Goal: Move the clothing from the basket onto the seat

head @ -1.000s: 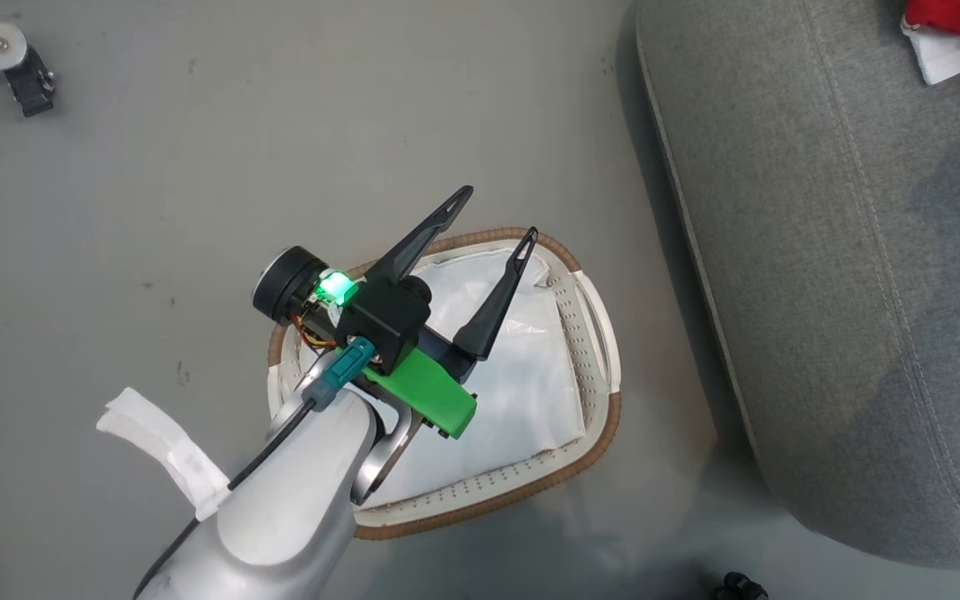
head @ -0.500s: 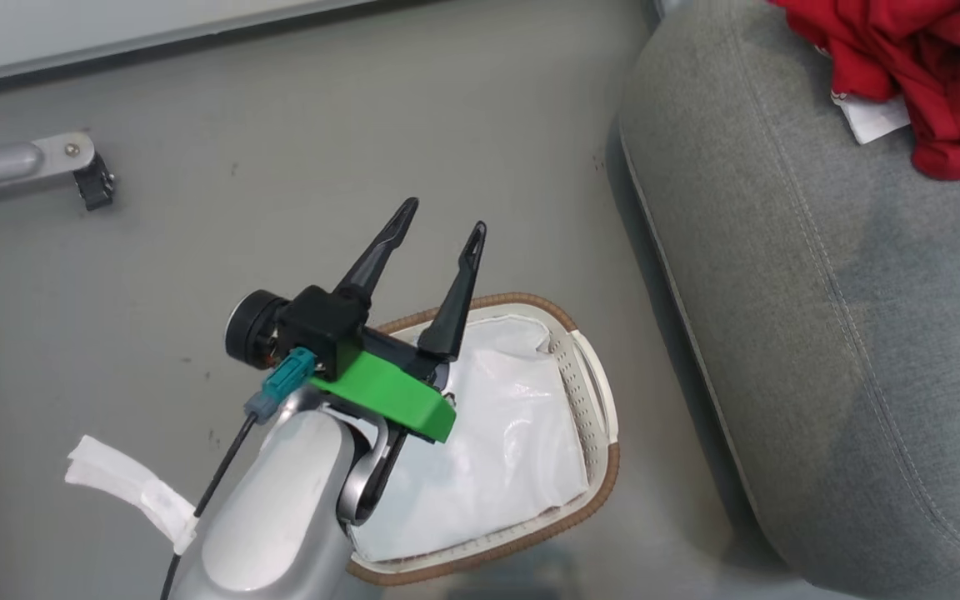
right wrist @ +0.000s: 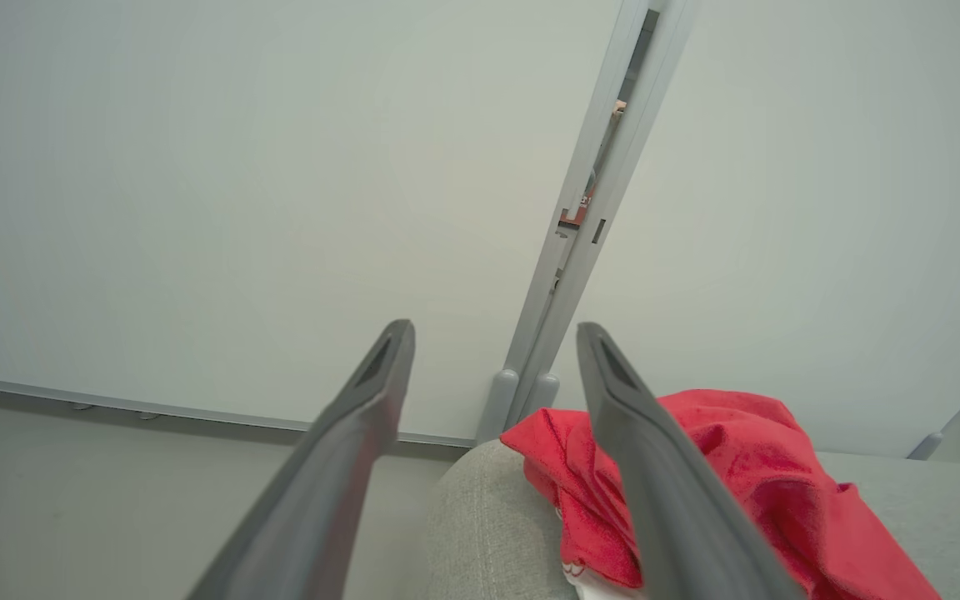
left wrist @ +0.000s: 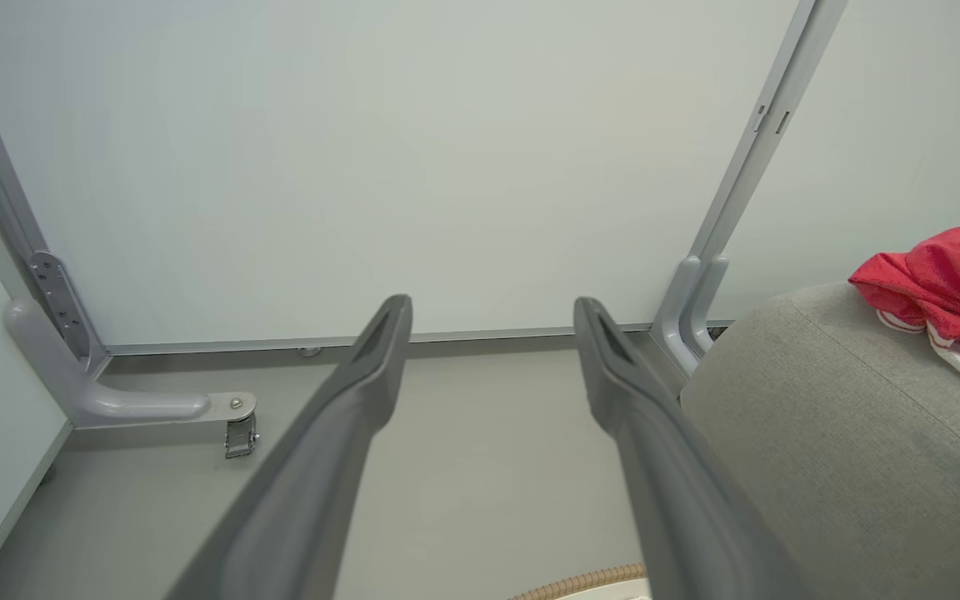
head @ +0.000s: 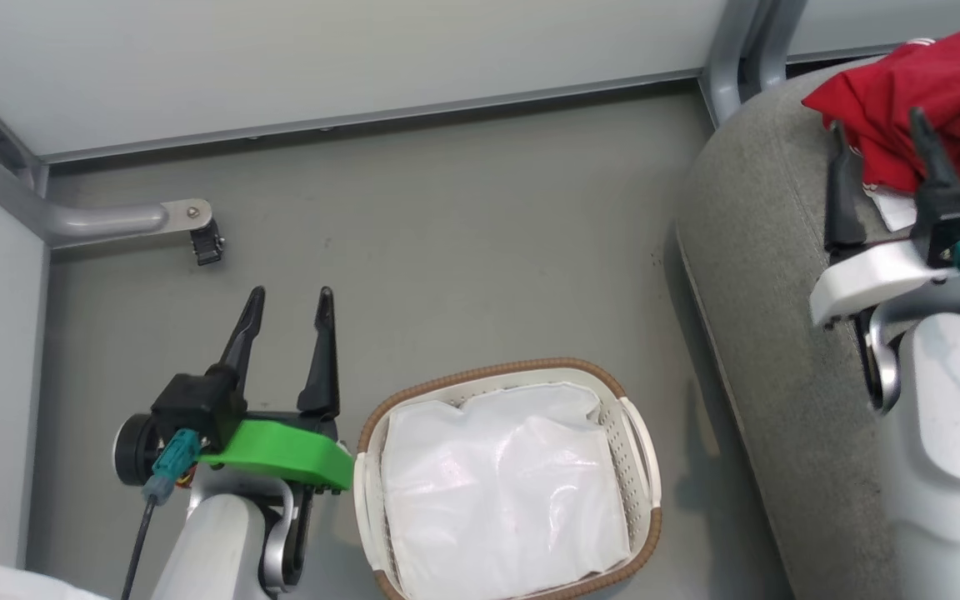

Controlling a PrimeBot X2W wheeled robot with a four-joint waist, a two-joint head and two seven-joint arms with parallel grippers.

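Observation:
The red clothing lies bunched on the far end of the grey seat, with white trim showing at its lower edge. It shows too in the left wrist view as clothing on the seat and in the right wrist view as clothing. The basket stands on the floor holding just its white liner. My left gripper is open over the floor left of the basket, holding nothing. My right gripper is open above the seat, beside the clothing.
A pale wall panel runs along the back. A grey metal bracket with a small black caster juts from the left frame post. A grey upright post stands behind the seat's corner. Grey floor lies between basket and wall.
The head camera has tilted up, bringing the wall and more of the clothing pile into view. My left gripper has drawn back off the basket to its left. My right gripper has come into view.

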